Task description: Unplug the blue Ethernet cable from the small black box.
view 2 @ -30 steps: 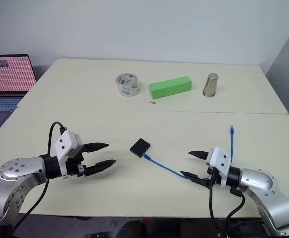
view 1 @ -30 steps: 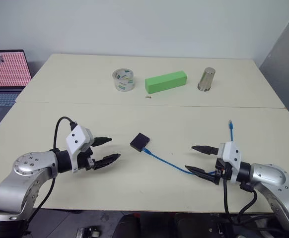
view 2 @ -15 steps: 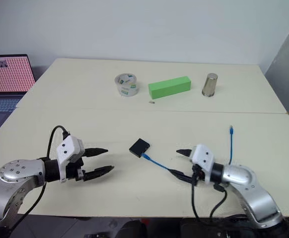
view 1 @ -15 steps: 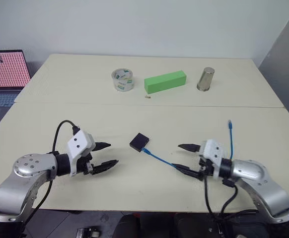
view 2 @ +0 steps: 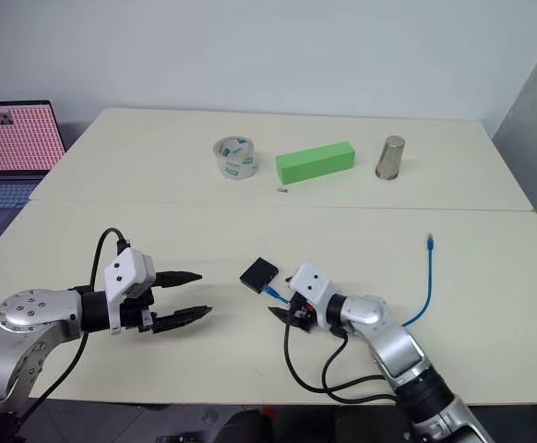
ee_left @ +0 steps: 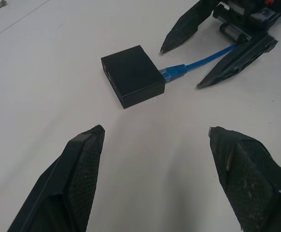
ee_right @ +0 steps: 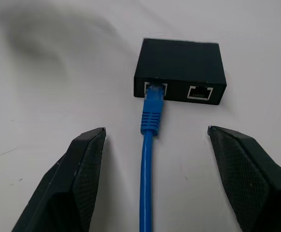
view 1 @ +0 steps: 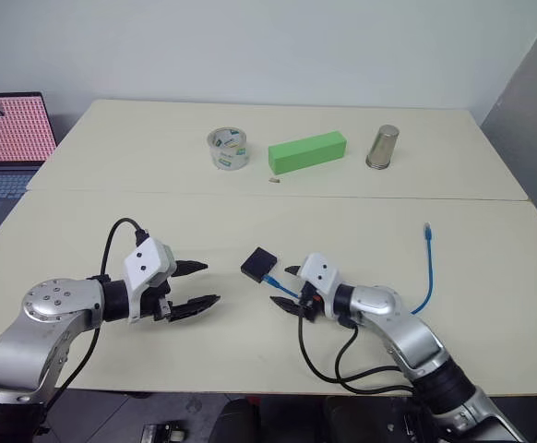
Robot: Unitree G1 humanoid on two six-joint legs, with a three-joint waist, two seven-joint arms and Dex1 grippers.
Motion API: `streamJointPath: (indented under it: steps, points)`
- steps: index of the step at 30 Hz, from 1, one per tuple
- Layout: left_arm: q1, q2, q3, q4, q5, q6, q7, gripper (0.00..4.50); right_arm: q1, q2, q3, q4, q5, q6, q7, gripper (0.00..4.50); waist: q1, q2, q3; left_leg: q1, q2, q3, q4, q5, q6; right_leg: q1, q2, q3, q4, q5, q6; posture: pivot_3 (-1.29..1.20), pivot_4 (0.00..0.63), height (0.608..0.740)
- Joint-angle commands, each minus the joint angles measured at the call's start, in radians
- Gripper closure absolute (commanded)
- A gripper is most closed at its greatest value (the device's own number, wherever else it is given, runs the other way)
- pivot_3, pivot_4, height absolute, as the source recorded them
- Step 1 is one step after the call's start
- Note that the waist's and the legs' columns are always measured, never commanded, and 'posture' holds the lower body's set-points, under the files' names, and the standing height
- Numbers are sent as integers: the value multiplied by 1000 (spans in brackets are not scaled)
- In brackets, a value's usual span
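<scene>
The small black box (view 1: 260, 263) lies flat near the middle of the cream table (view 1: 112, 221). The blue Ethernet cable (ee_right: 150, 145) is plugged into one of two ports on the box's (ee_right: 181, 67) side. Its free end (view 1: 427, 231) lies far to the right. My right gripper (view 1: 282, 286) is open, its fingers on either side of the cable just behind the plug, not touching it. Left of the box, my left gripper (view 1: 210, 283) is wide open and empty, pointing at the box (ee_left: 133, 75) from a short way off.
At the back of the table stand a tape roll (view 1: 229, 148), a green block (view 1: 307, 151) and a metal cup (view 1: 383, 147), with a small bit (view 1: 274, 181) in front of the block. A laptop (view 1: 5, 138) sits off the table's left edge.
My right gripper has travelled left along the cable, from its middle stretch up to the plug at the box. The left gripper has stayed put.
</scene>
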Motion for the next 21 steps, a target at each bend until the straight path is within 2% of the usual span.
streamJointPath:
  steps: [1,7,9,12,16,18,21]
  points:
    - [8,10,20,-33,-6,-5,4,795,-11,13,-1,-1,-18,-19,-7,1899,1,0,0,0,0,0,0,0,0,0,0,0,0,0,0,0,150,740]
    - [7,4,9,-23,0,-11,10,795,-26,33,2,6,-24,-6,-4,3303,0,0,0,0,0,0,0,0,0,0,0,0,0,0,0,0,150,740]
    - [1,0,5,-15,0,-12,10,795,-31,32,-1,5,-28,-9,1,3643,0,0,0,0,0,0,0,0,0,0,0,0,0,0,0,0,150,740]
    - [-12,-12,4,0,-19,4,10,795,-40,24,-11,1,-47,-61,-2,4358,0,0,0,0,0,0,0,0,0,0,0,0,0,0,0,0,150,740]
    - [-61,-78,22,31,-110,96,43,795,-53,-51,-21,-26,-90,-223,30,4364,2,0,0,-1,-1,0,0,0,0,0,0,0,0,0,0,0,150,740]
    - [-85,-113,27,45,-194,184,47,795,-81,-142,-17,-25,-166,-441,50,4365,1,1,1,0,0,0,0,0,0,0,0,-1,0,0,0,0,150,740]
    - [-111,-133,27,49,-251,251,55,795,-105,-206,-10,5,-218,-617,60,4366,0,0,0,-1,0,0,1,0,0,-1,0,0,0,0,0,0,150,740]
